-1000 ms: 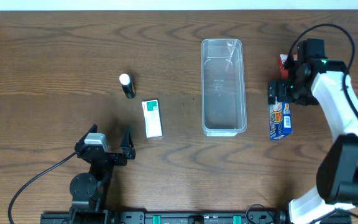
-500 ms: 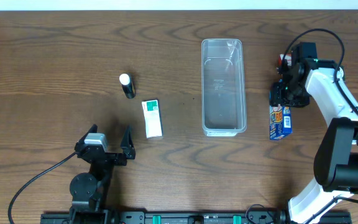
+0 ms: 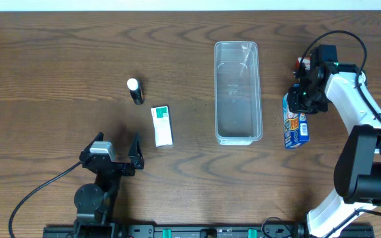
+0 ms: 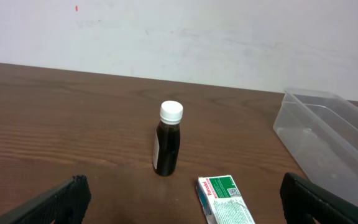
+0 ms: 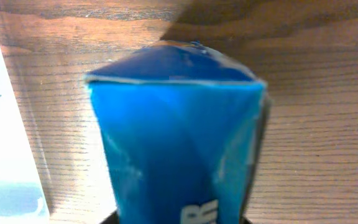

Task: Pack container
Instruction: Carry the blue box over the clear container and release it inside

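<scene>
container (image 3: 238, 99) | blue box (image 3: 295, 129) near it, lettering illegible | green-white box (image 3: 162, 125) likewise

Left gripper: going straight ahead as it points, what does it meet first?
Probably the dark bottle, standing ahead, slightly left of centre between the open fingers; the green-and-white box lies lower, to the right.

The left arm (image 3: 91, 195) sits folded low at the near left edge, and its left gripper (image 3: 115, 142) points toward the far side with fingers spread wide apart. The right arm (image 3: 366, 125) rises from the near right corner and bends left at the far right, where the right gripper (image 3: 301, 99) points down, clamped on a blue box (image 3: 294, 127).
</scene>
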`<state>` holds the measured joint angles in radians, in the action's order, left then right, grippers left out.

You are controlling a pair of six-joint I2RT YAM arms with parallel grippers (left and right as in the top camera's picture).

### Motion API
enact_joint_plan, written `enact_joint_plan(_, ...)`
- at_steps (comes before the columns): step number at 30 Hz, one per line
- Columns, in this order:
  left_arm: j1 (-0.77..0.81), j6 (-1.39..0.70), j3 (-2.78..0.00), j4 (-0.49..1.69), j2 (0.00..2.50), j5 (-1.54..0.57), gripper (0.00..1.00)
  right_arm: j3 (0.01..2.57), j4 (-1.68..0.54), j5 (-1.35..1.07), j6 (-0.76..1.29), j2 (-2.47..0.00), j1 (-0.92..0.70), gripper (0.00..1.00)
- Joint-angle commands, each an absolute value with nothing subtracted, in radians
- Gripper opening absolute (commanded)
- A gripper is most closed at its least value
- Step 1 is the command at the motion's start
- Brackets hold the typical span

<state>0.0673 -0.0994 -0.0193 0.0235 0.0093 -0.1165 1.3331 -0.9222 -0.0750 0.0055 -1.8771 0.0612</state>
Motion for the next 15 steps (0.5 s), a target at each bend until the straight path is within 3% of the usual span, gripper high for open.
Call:
enact_joint_plan(1,0.07,-0.083,-0.004,0.06,0.004,-0.128,0.98,1.357,-0.925,-0.087,0.007,-1.867,0.065,0.12)
enact_joint_plan(8,0.07,-0.083,-0.004,0.06,0.004,-0.128,0.98,1.406,-0.985,-0.104,0.007,-1.782,0.067,0.08)
enact_joint_plan(15,0.07,-0.083,-0.004,0.06,0.004,-0.128,0.98,1.468,-1.029,-0.329,0.006,-1.633,0.066,0.03)
